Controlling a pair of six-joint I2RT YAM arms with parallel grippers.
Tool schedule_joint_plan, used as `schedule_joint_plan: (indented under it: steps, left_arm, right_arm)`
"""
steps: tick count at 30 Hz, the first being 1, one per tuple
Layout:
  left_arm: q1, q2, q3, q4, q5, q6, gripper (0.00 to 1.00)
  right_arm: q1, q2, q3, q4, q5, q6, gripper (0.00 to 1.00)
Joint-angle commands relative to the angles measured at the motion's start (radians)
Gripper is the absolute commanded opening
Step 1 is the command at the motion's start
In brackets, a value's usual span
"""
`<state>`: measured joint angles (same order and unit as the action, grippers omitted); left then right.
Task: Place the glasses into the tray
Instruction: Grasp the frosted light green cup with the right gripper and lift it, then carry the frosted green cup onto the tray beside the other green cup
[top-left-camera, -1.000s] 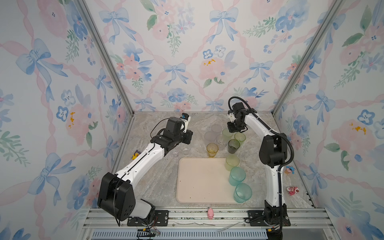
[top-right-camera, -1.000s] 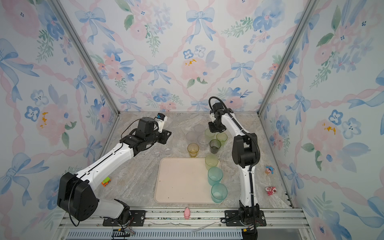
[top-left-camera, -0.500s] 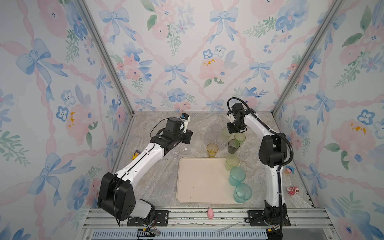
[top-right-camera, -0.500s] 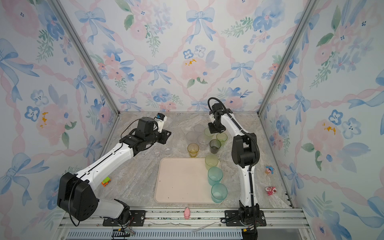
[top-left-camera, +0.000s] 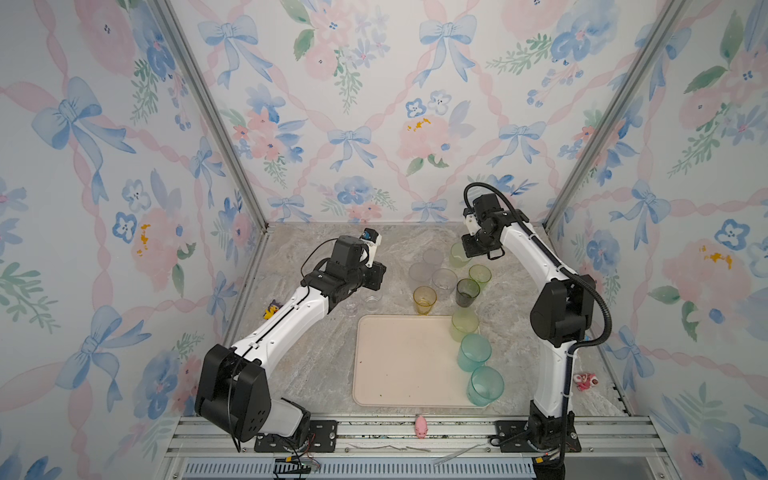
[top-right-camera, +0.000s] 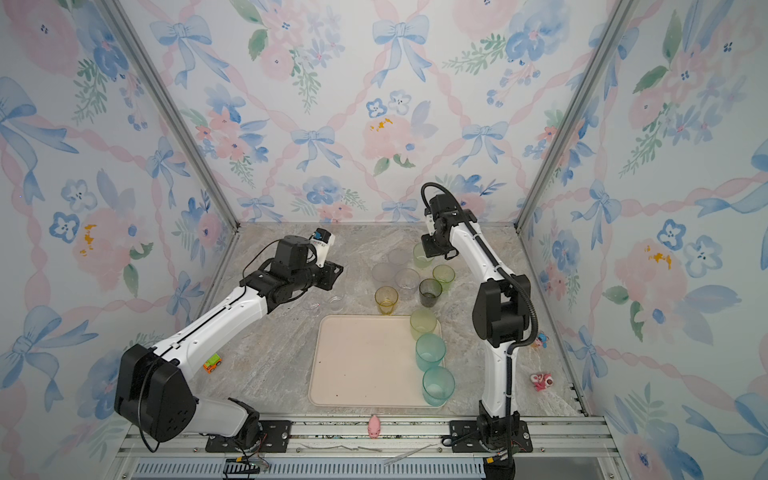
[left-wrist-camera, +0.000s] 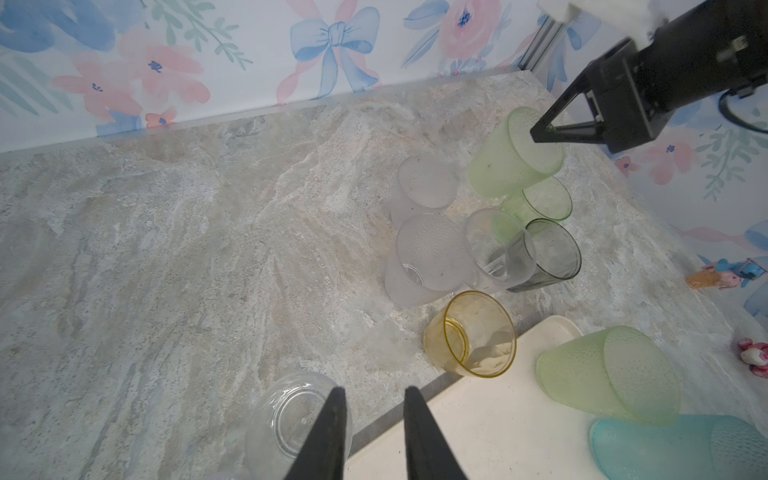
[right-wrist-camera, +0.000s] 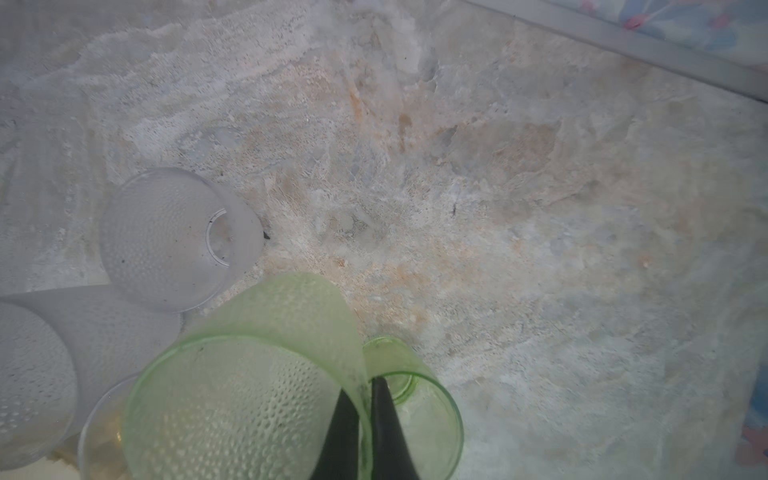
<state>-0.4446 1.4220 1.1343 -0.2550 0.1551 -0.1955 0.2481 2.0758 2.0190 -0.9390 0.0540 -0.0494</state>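
R gripper (right-wrist-camera: 365, 385) clamped on rim of pale green glass (right-wrist-camera: 232, 399) — L gripper (left-wrist-camera: 372, 392) part-open, empty, just by clear glass (left-wrist-camera: 282, 419), near tray (top-left-camera: 399, 365)

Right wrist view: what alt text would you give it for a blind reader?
The black right tool pinches the rim of a dimpled pale green glass, one finger inside and one outside. Beside it are a smaller green glass and frosted glasses on a marble tabletop.
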Motion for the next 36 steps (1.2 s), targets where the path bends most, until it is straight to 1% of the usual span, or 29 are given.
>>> schedule_joint_plan:
  steps: [1,5,8,11,13,19,23,27,32,36]
  left_arm:
    - [-0.004,-0.028,-0.023,0.011,0.016,0.001,0.27]
    - [-0.020,-0.048,-0.040,0.004,0.004,0.002,0.26]
    - [-0.035,-0.059,-0.056,-0.003,-0.005,-0.001,0.27]
    - [-0.045,-0.063,-0.067,-0.007,-0.003,-0.004,0.26]
    - [-0.051,-0.063,-0.071,-0.010,-0.002,-0.004,0.26]
    - [-0.062,-0.076,-0.068,-0.022,-0.005,-0.004,0.26]
    - [-0.063,-0.095,-0.063,-0.035,-0.018,-0.002,0.26]
    - [-0.066,-0.113,-0.059,-0.041,-0.020,-0.010,0.26]
    - [-0.074,-0.122,-0.061,-0.059,-0.025,-0.013,0.27]
    - [-0.080,-0.123,-0.064,-0.069,-0.032,-0.015,0.26]
  right_arm:
    - [0.006,-0.090,-0.019,-0.001,0.041,0.011,0.00]
    - [0.020,-0.220,-0.043,-0.018,0.018,0.025,0.00]
    - [0.073,-0.334,-0.092,-0.043,-0.006,0.024,0.00]
    - [0.157,-0.416,-0.157,-0.089,0.000,0.016,0.00]
    - [0.228,-0.496,-0.220,-0.111,0.014,0.016,0.00]
    - [0.422,-0.625,-0.410,-0.145,0.071,0.060,0.00]
    - [0.505,-0.657,-0.490,-0.141,0.093,0.102,0.00]
    - [0.555,-0.639,-0.540,-0.129,0.110,0.116,0.00]
    - [0.574,-0.594,-0.592,-0.089,0.100,0.122,0.00]
    - [0.580,-0.557,-0.629,-0.027,0.069,0.127,0.00]
